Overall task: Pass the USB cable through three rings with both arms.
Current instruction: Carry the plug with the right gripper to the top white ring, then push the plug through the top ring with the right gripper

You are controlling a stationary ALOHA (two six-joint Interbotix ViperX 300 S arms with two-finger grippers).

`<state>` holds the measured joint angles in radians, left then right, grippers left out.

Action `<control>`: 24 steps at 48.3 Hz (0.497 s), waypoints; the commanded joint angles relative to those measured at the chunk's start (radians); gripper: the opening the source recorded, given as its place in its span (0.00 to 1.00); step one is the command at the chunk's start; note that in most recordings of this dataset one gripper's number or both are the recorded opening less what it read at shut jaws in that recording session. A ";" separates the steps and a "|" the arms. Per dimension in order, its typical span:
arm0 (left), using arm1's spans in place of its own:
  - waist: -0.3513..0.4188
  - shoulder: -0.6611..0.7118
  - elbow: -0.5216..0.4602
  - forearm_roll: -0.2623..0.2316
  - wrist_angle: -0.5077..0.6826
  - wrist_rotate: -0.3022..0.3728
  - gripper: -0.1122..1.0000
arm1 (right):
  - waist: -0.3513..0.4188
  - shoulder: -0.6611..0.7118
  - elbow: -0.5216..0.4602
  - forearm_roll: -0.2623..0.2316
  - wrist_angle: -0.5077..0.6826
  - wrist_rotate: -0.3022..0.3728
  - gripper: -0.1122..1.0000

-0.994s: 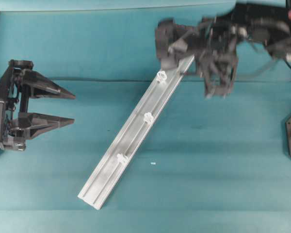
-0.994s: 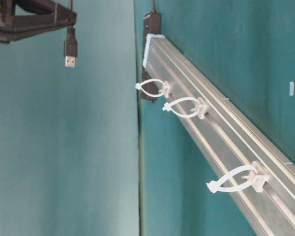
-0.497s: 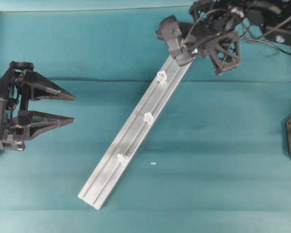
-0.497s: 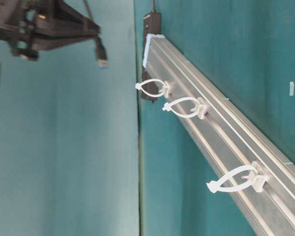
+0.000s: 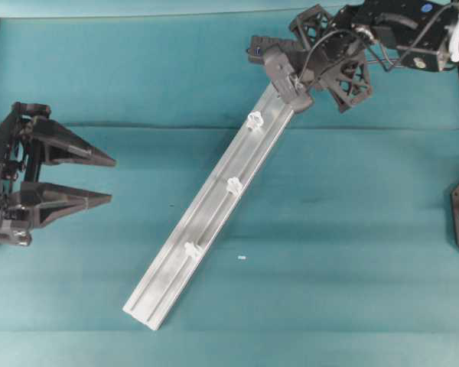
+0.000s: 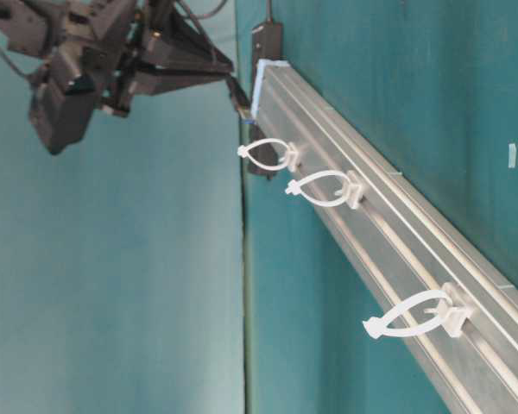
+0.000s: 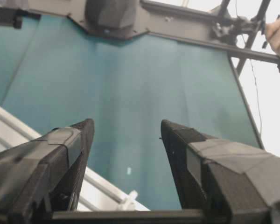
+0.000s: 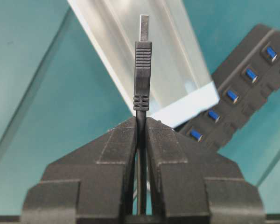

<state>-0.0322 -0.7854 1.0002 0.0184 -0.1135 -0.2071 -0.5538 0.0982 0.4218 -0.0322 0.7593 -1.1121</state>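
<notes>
while the right gripper (image 8: 141,128) is pressed together on the usb cable (image 8: 141,79) just below its plug, the plug stands clear of the fingertips and points at the far end of the silver rail (image 5: 214,205). beside that end lies the black hub (image 8: 242,88) with its blue ports. three white rings (image 6: 324,188) sit spaced along the rail, none with the cord through it. at the left of the table, well apart from the rail, the left gripper (image 5: 99,180) hangs with its fingers spread and nothing between them.
</notes>
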 commanded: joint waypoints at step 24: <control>0.025 -0.002 -0.029 0.002 -0.006 0.003 0.72 | 0.060 0.026 0.005 0.064 -0.101 -0.049 0.17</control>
<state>-0.0107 -0.7854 0.9986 0.0184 -0.1150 -0.2071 -0.5062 0.1212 0.4295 0.0245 0.6734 -1.1505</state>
